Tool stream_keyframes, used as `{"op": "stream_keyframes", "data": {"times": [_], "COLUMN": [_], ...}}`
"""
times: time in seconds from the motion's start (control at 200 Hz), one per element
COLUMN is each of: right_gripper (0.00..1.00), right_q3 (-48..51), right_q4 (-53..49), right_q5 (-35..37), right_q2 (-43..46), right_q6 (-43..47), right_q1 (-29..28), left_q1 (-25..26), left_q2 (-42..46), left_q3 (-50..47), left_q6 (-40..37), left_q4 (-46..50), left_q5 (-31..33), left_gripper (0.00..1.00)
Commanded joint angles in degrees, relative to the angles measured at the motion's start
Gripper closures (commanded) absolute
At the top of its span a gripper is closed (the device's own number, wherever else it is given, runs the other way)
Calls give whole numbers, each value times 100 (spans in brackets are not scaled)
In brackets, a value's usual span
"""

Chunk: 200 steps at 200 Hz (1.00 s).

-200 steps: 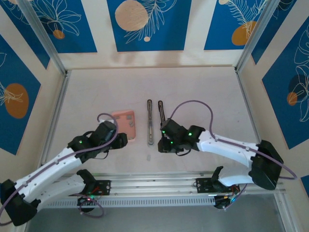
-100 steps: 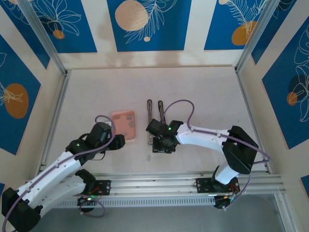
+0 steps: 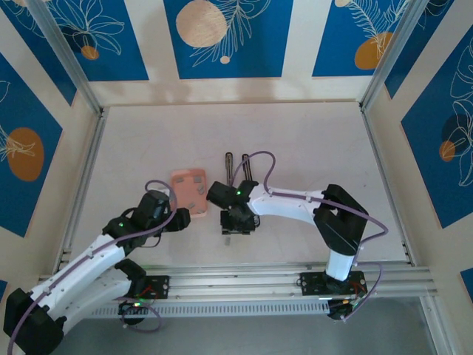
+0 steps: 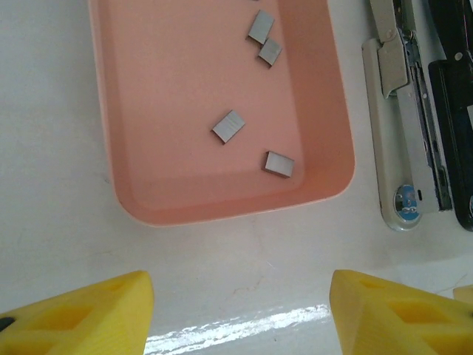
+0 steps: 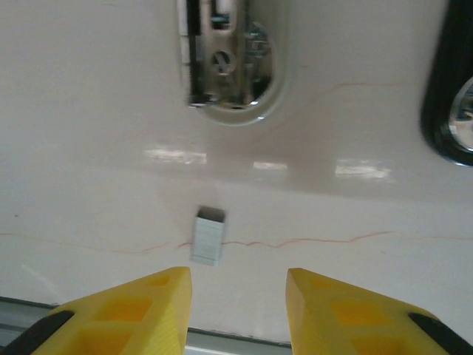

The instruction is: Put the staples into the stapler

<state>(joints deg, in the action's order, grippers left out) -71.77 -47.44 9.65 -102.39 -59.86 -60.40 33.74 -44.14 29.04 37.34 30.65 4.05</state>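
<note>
One loose staple strip [image 5: 209, 237] lies flat on the table [image 5: 81, 133], outside the tray and just beside the rounded near end of the stapler [image 5: 225, 66]. The stapler's silver-white bar is laid open with its channel facing up, and a second, black stapler lies alongside. The right gripper [image 5: 238, 287] hangs low over that strip with its yellow fingers [image 5: 129, 310] parted to a narrow gap and nothing between them. The strip sits just ahead of the tips and nearer one tip than the other, not centred. Picking this strip up looks like the step in hand. To do it well the gripper should, I judge, shift sideways until the strip lies squarely in the gap, come down until the pads nearly touch the table, and close across the strip's short width. That way its long side can afterwards be lined up with the channel. A thing this thin and flat will likely skid or tip if only one pad meets it, so both should arrive together. Several more staples [image 4: 228, 126] lie scattered in the pink tray [image 4: 111, 163], which sits just beside the stapler. The left gripper [image 4: 240, 299] hovers near the tray's near rim, its fingers spread wide and empty.
</note>
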Motion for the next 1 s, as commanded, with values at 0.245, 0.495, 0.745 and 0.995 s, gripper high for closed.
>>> {"op": "stream_keyframes", "data": {"times": [0.245, 0.495, 0.745, 0.995], "right_gripper": [62, 62, 67, 72], "right_q3": [-504, -548, -667, -872], "right_q4": [-387, -272, -316, -475], "right_q5": [-427, -595, -579, -486], "right_q2": [-652, -938, -1124, -1272], "right_q6": [149, 174, 236, 328], "right_q1": [-95, -103, -101, -85], "left_q1": [-232, -313, -351, -394], "left_q2": [237, 322, 387, 349], "left_q3": [-335, -436, -463, -473], "left_q6": [54, 42, 51, 43], "left_q4": [-227, -227, -225, -252], "left_q5": [-154, -247, -289, -335], "left_gripper": [35, 35, 35, 35]}}
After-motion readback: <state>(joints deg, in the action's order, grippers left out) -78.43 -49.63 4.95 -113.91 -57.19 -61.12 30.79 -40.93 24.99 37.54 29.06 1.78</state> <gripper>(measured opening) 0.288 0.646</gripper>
